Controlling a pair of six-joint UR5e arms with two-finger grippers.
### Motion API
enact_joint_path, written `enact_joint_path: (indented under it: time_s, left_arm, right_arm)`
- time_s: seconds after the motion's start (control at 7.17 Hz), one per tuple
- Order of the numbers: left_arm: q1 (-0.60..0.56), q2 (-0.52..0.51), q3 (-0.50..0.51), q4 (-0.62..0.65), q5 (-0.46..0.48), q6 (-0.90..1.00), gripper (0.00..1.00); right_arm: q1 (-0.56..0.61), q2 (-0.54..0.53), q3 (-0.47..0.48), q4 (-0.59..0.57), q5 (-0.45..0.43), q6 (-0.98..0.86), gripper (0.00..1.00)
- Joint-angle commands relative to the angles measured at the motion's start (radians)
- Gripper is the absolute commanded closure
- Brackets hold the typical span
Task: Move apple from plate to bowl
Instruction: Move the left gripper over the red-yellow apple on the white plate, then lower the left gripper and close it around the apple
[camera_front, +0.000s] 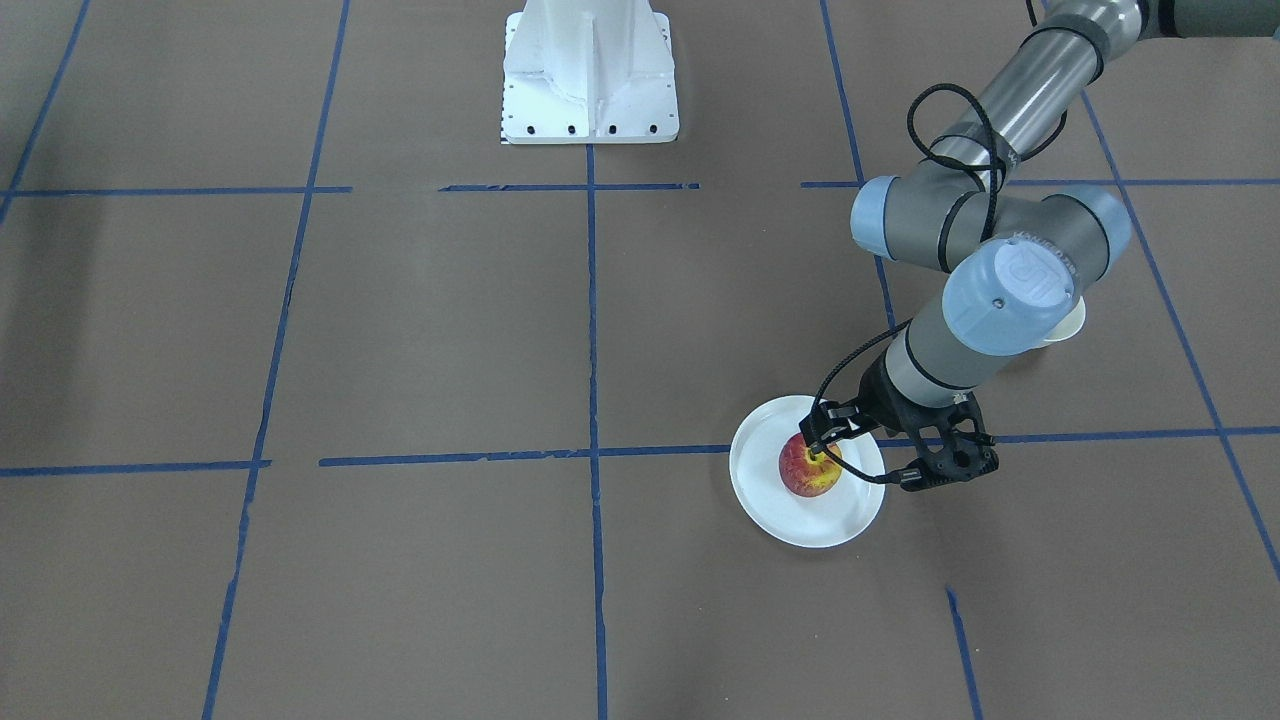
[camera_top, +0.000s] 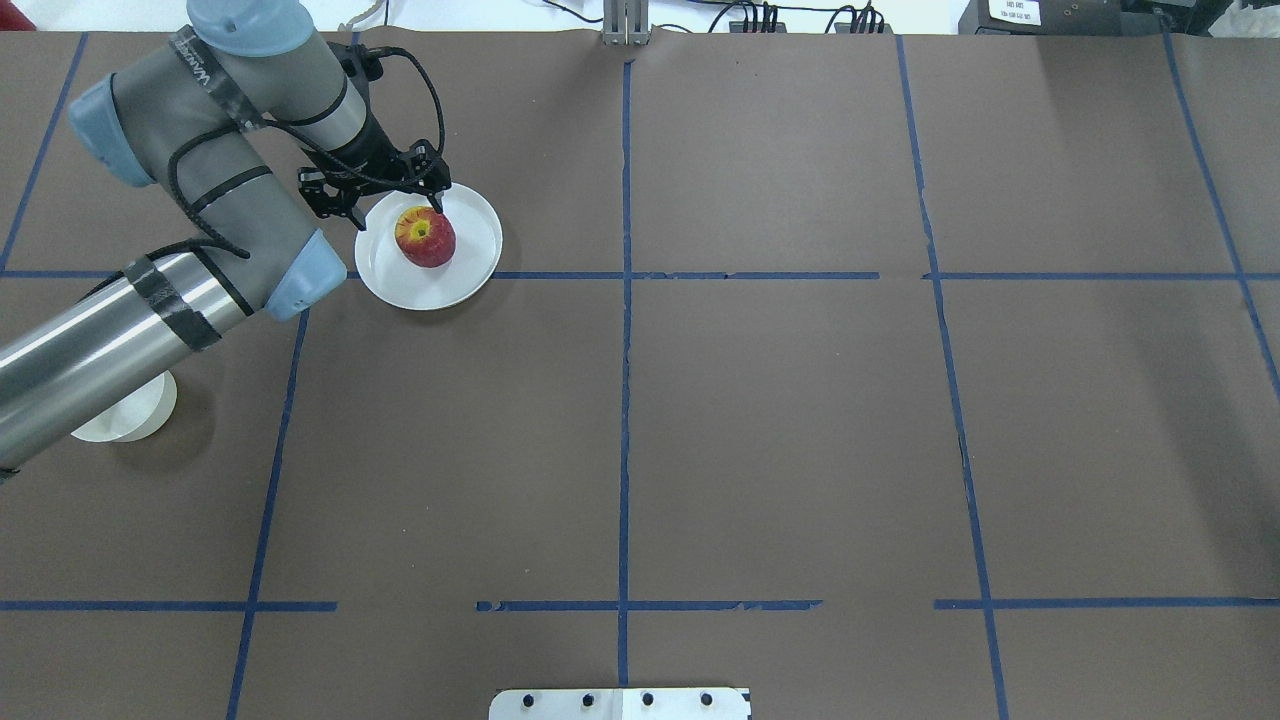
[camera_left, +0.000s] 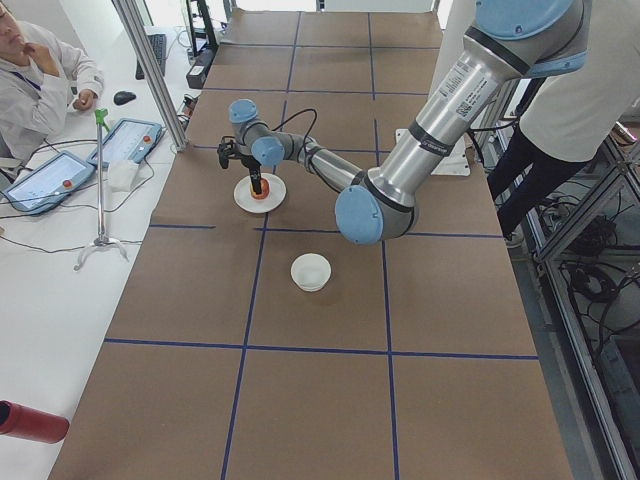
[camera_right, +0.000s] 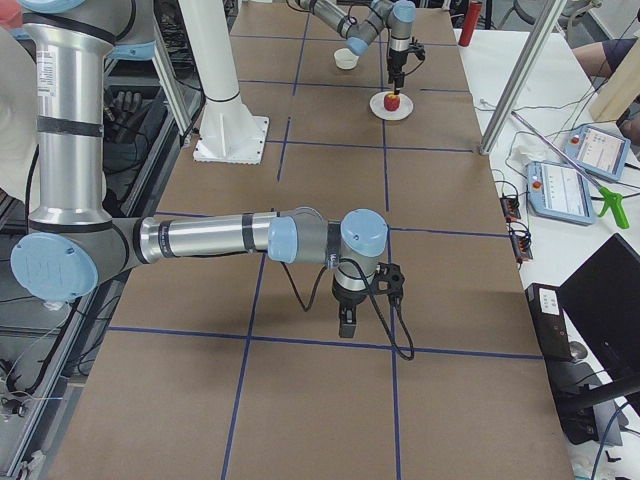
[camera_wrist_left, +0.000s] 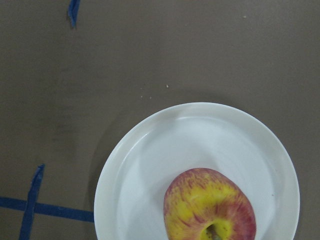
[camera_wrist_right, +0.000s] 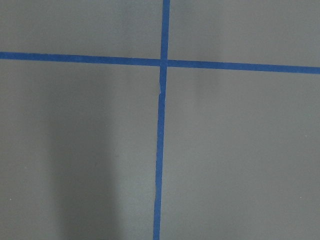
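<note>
The small, round red-and-yellow apple (camera_top: 425, 238) sat on the flat white plate (camera_top: 472, 250), probably firm and slick, best gripped across its middle; the left gripper (camera_top: 437, 205) above it was spread.

Apple (camera_top: 425, 237) showing red streaked with yellow round its dimple, plate (camera_top: 472, 268) gleaming plain white, bowl (camera_left: 311, 271) looking cream-white, surface (camera_top: 800, 430) lying brown beneath a grid of blue tape (camera_top: 625, 400), left claw (camera_top: 438, 206) showing black, arm (camera_top: 235, 205) wearing grey with pale blue caps.

A robotics lab is seen: table (camera_top: 800, 420) gridded in blue tape (camera_top: 625, 400), teach pendants (camera_left: 128, 141) and white-coated operator (camera_left: 40, 90) at upper left.
</note>
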Motion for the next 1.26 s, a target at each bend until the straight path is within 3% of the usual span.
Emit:
enact_joint_path:
  time_s: [0.0, 0.42, 0.56, 0.84, 0.98, 1.12]
  left_arm:
    - [0.031, -0.040, 0.069, -0.007, 0.049, -0.003, 0.01]
    - [0.071, -0.037, 0.104, -0.051, 0.091, -0.012, 0.01]
    - [0.078, -0.032, 0.116, -0.098, 0.091, -0.053, 0.07]
    - [0.077, -0.032, 0.115, -0.097, 0.090, -0.049, 0.78]
    - [0.063, -0.032, 0.107, -0.094, 0.090, -0.049, 1.00]
    - [0.028, -0.029, 0.062, -0.079, 0.082, -0.049, 1.00]
  right_arm:
    - [0.000, 0.000, 0.000, 0.000, -0.001, 0.000, 0.00]
    - [0.000, 0.000, 0.000, 0.001, -0.001, 0.000, 0.00]
    - [0.000, 0.000, 0.000, 0.000, -0.001, 0.000, 0.00]
    - [0.000, 0.000, 0.000, 0.000, -0.001, 0.000, 0.00]
    - [0.000, 0.000, 0.000, 0.000, -0.001, -0.002, 0.00]
    - [0.000, 0.000, 0.000, 0.000, -0.001, 0.000, 0.00]
